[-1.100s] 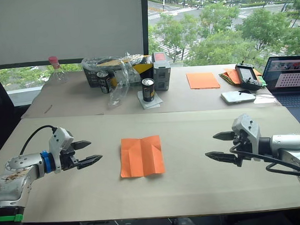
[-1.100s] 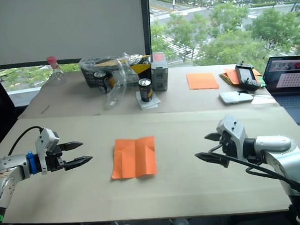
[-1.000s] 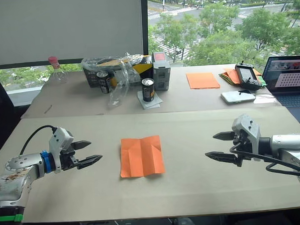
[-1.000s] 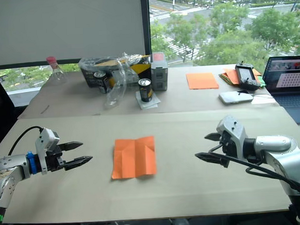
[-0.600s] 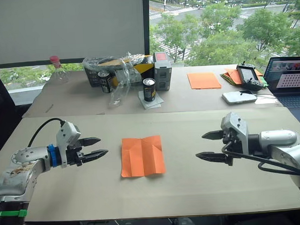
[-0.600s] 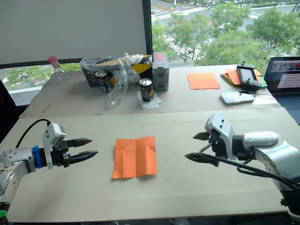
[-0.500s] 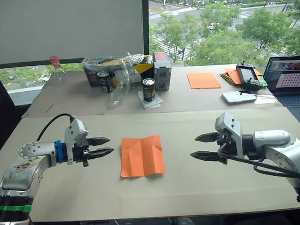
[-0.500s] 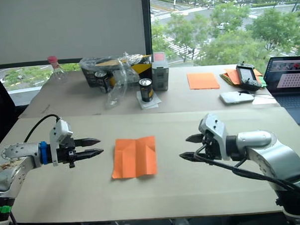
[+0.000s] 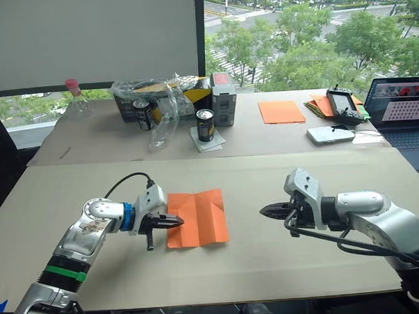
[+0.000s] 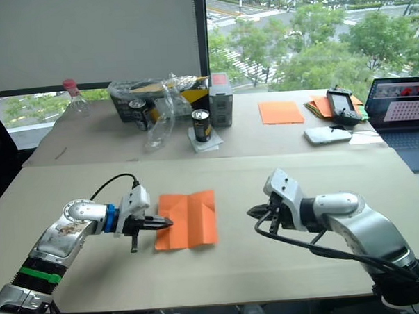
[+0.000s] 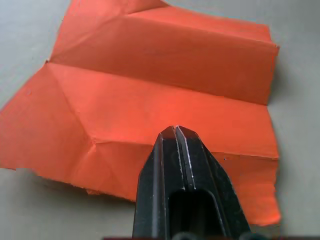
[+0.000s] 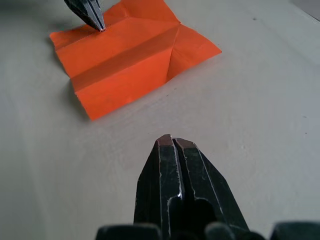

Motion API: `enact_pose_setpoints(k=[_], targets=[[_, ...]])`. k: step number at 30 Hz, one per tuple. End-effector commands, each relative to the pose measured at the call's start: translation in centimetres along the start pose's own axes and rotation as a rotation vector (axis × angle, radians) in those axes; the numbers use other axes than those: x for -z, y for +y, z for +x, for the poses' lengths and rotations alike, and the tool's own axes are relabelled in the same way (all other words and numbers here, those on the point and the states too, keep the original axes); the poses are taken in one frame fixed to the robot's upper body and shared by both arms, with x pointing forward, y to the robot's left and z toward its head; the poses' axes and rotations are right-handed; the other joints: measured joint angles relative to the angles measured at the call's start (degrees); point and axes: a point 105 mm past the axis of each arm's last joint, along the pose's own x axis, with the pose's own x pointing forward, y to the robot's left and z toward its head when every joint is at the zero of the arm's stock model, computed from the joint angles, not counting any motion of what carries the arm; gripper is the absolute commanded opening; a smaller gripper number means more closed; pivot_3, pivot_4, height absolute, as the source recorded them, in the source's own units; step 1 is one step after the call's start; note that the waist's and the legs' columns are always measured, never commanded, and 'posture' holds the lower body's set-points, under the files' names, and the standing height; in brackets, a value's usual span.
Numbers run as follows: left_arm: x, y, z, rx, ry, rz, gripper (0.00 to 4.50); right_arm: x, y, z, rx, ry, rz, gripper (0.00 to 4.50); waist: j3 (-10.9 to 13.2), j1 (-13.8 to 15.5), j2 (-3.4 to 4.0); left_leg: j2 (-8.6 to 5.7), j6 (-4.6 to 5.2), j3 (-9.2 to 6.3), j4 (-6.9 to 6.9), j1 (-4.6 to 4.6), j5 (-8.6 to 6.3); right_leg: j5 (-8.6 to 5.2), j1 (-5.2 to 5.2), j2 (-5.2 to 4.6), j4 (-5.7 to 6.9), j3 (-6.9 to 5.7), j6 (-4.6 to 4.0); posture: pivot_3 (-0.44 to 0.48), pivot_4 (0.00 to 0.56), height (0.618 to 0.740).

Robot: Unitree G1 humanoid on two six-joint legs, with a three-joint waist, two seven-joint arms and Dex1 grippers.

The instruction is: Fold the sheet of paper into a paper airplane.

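- Both arms have closed in on the sheet of paper [image 9: 197, 218] since the earlier frames: the left tool [image 9: 172, 222], which hung well out to the left with its fingers spread, now has its tips at the sheet's left edge, and the right tool [image 9: 265, 210] has come inward from the right.
- Fingers of the left tool are pressed together with nothing between them; in the left wrist view the tips sit over the near margin of the orange paper, though whether they touch it cannot be told.
- Fingers of the right tool are likewise drawn together and hold nothing, hanging over bare bench [image 9: 269, 259] to the right of the sheet, apart from it.
- Creased and roughly rectangular, the sheet lies flat in the middle of the near bench.
- On the far bench stand two dark cans [image 9: 205, 125], a basket [image 9: 134, 104] with crumpled clear plastic, a smooth orange sheet [image 9: 282, 111], a fanned orange pile [image 9: 321, 105] and a laptop [image 9: 402, 114].
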Motion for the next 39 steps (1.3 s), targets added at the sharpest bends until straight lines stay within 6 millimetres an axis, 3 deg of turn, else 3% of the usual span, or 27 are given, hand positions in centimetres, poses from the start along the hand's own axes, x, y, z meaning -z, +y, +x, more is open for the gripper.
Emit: enact_pose_setpoints(k=[1,8,14,19,30,39], targets=[[0.8,-0.1,0.7,-0.007,0.029,0.026,0.00,-0.8,-0.9,1.0,0.042,-0.008,-0.109,0.02,0.0,0.1,0.00,-0.01,0.00,0.01,0.01,0.01,0.00,0.00,0.02,-0.01,0.00,0.00,0.00,0.000,0.150,0.730],[1.6,-0.9,1.5,0.002,0.055,0.017,0.00,-0.4,-2.9,4.3,0.050,0.002,-0.198,0.02,0.0,0.2,0.00,-0.04,0.01,-0.01,0.05,0.40,-0.01,-0.01,0.47,-0.04,-0.09,-0.02,0.03,0.000,0.150,0.730],[1.8,-1.1,1.3,-0.013,0.053,0.007,0.00,-0.1,-2.8,7.9,-0.045,-0.022,-0.187,0.02,0.0,0.1,0.00,-0.03,0.02,-0.02,0.05,0.56,-0.01,-0.01,0.60,-0.04,-0.06,-0.02,0.04,0.000,0.150,0.730],[1.8,-1.6,1.0,-0.002,0.038,-0.012,0.00,-0.8,-1.9,9.0,-0.109,-0.085,-0.144,0.02,0.0,0.0,0.01,-0.03,0.03,-0.03,0.05,0.56,-0.02,-0.01,0.59,-0.04,-0.05,-0.02,0.04,0.000,0.150,0.730],[1.8,-2.0,0.7,-0.035,0.025,-0.041,0.00,-5.4,1.2,9.7,-0.255,-0.343,0.004,0.02,-0.1,-0.2,0.02,0.00,0.03,-0.10,0.04,0.59,-0.02,-0.01,0.57,-0.02,0.00,-0.06,0.04,0.000,0.150,0.730],[2.4,-2.0,-0.7,-0.106,0.030,-0.078,0.00,-5.8,3.8,13.2,-0.313,-0.309,-0.010,0.02,-0.1,-0.3,0.03,0.01,0.03,-0.12,0.02,0.60,-0.02,-0.02,0.56,-0.01,0.01,-0.08,0.04,0.000,0.150,0.730]])
